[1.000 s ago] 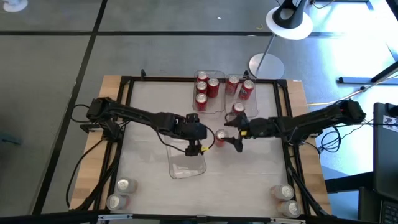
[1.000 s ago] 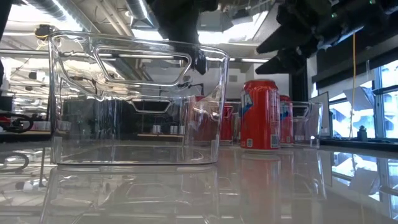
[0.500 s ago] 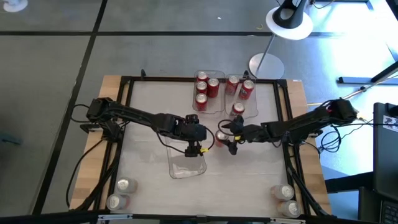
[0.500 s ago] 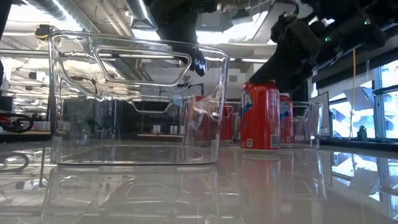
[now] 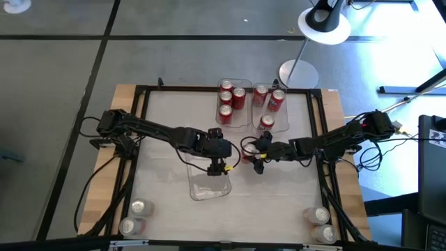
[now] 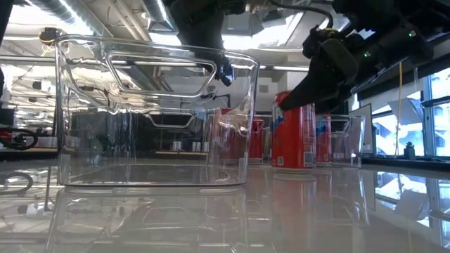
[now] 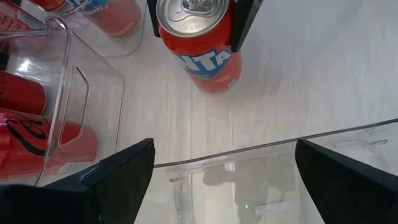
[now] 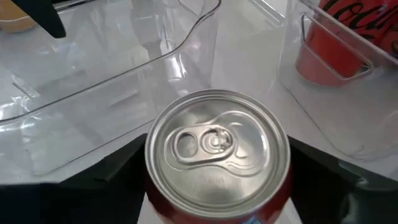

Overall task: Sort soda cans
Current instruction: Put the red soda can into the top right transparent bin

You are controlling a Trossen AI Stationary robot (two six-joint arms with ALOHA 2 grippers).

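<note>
An orange-red soda can (image 5: 246, 155) with a silver top (image 8: 217, 149) stands upright on the table, right of a clear bin with nothing in it (image 5: 209, 183). My right gripper (image 5: 253, 156) is open and reaches in from the table's right, one finger (image 8: 118, 177) on each side of the can's top. My left gripper (image 5: 217, 155) is open and hangs over the bin's far rim (image 7: 249, 152), touching nothing. The low view shows the can (image 6: 294, 137) beside the bin (image 6: 155, 119). My right gripper has one finger (image 7: 244, 22) on each side of the can's upper wall (image 7: 214, 56), slanting down from the table's right. I cannot tell whether the fingers touch it. The can stands upright on the table.
Two clear bins at the far edge hold red cans (image 5: 232, 101) (image 5: 270, 104). Pairs of pale cans lie at the near left corner (image 5: 136, 216) and the near right corner (image 5: 320, 224). A black frame (image 5: 139, 125) borders the table. Bare tabletop lies between the near corners.
My right gripper has moved toward the table's left and down onto the orange can; its fingers, earlier above and to the can's right, now stand at either side of the can's top. The can, the bin and my left arm have kept still.
</note>
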